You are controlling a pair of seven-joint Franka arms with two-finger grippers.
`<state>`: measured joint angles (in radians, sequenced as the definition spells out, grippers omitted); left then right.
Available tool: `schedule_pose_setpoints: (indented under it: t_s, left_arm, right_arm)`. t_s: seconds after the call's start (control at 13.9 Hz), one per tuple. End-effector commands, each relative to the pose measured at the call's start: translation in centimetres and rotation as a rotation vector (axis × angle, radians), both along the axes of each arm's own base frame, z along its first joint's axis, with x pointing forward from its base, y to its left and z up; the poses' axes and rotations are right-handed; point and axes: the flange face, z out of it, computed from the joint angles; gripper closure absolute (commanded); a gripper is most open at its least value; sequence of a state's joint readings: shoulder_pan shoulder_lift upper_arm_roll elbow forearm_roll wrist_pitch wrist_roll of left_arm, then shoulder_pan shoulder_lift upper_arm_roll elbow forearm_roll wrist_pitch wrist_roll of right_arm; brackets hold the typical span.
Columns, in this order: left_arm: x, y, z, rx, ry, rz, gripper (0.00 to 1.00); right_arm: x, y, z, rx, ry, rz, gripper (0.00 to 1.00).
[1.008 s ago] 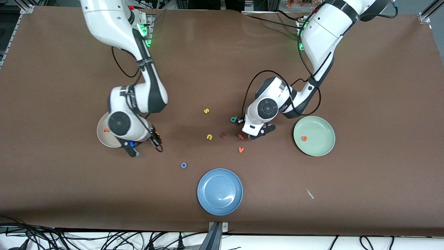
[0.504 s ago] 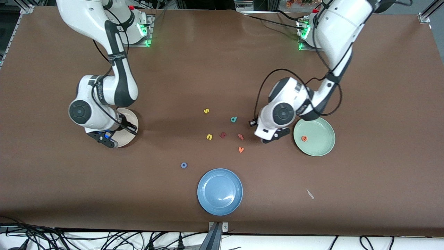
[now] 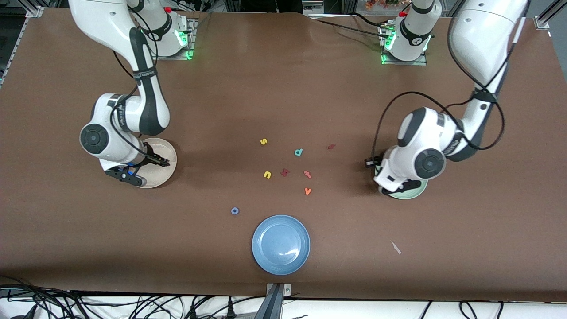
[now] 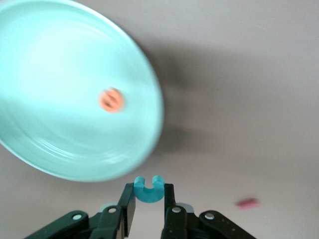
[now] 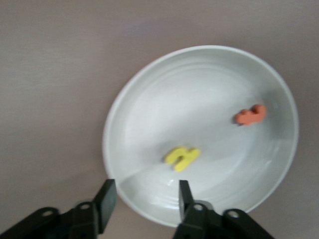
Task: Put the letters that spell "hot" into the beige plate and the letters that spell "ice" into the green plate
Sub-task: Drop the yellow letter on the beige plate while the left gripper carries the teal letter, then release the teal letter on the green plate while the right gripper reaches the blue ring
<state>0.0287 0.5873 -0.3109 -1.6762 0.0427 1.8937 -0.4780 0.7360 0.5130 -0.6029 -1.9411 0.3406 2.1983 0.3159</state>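
Holding the teal "c" (image 4: 149, 189) between its fingers, the left claw (image 4: 149, 211) is hanging over the worktop (image 3: 283, 88) at the rim of the green plate (image 3: 404, 195), where the orange "e" (image 4: 111, 100) is already lying. The right claw (image 5: 144, 199) is hovering over the beige plate (image 5: 149, 99) with jaws apart and nothing between them; the yellow "h" (image 5: 182, 157) and orange "t" (image 5: 250, 115) are lying inside.

I am judging these foam letters as very light, soft and a little springy, so a gentle pinch is enough and they may stick to a pad on release. The blue "o" (image 3: 235, 211) is lying alone on the worktop, nearer the front camera than the other loose letters, close to the blue plate (image 3: 281, 245); I am planning to pinch it across the ring. The maroon "i" (image 3: 331, 146) is lying between the teal "d" (image 3: 299, 152) and the green plate; I am taking it across its short width.
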Motion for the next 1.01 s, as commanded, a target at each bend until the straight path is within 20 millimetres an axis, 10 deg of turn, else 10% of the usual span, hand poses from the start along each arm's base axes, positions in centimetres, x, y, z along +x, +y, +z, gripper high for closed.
schedule_pose_setpoints:
  t_s: [0.0, 0.36, 0.43, 0.5, 0.94]
  left_arm:
    - [-0.6, 2.2, -2.1, -0.015, 0.044, -0.083, 0.97]
    - [-1.0, 8.5, -7.8, -0.022, 0.101, -0.15, 0.92]
    - [-1.0, 8.5, -7.8, -0.024, 0.097, -0.15, 0.6]
    - [-0.8, 8.6, -7.6, -0.023, 0.096, -0.148, 0.05]
    - [-0.5, 5.1, -1.7, -0.042, 0.045, -0.204, 0.0]
  right_arm:
    - [0.4, 4.3, 1.8, -0.001, -0.045, -0.01, 0.0]
    - [3.5, 13.8, 1.2, 0.016, -0.116, 0.096, 0.0]
    - [4.1, 14.6, 1.1, 0.035, -0.126, 0.089, 0.0]
    - [4.6, 15.4, 1.1, 0.035, -0.134, 0.104, 0.0]
    - [6.2, 21.5, -1.0, 0.062, -0.132, 0.236, 0.0]
